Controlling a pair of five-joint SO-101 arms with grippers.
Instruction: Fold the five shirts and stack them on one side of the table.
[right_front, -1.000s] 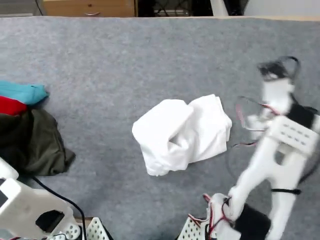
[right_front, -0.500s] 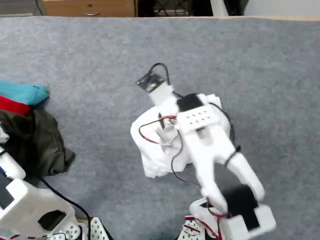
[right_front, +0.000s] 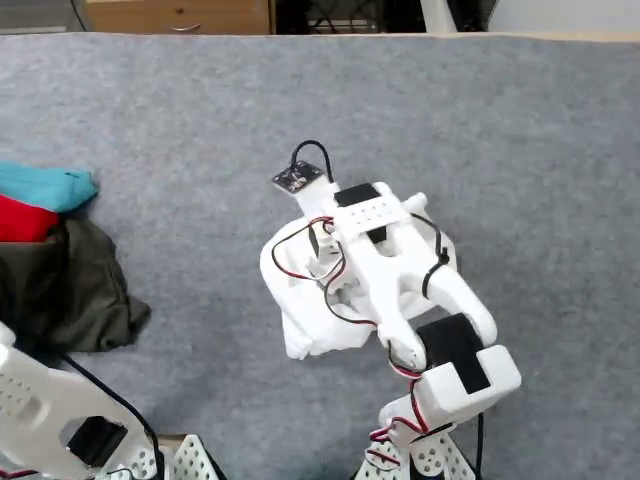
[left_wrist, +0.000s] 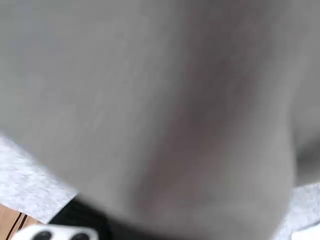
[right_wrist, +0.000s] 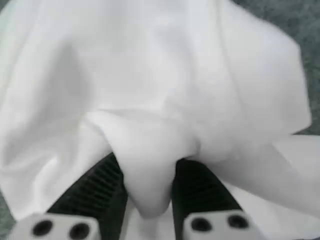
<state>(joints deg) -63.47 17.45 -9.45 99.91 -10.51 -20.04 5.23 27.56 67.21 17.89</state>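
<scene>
White shirt (right_front: 296, 318) lies bunched in the middle of the table; the right gripper (right_wrist: 147, 176) is clamped on one fold, probably to lift and spread it.

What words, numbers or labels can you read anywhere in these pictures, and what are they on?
No text can be read in any view.
The white shirt: plain, no print.
The teal shirt, red shirt and dark shirt: no print showing.
The small board on the right arm: any marking is too small to read.
</scene>
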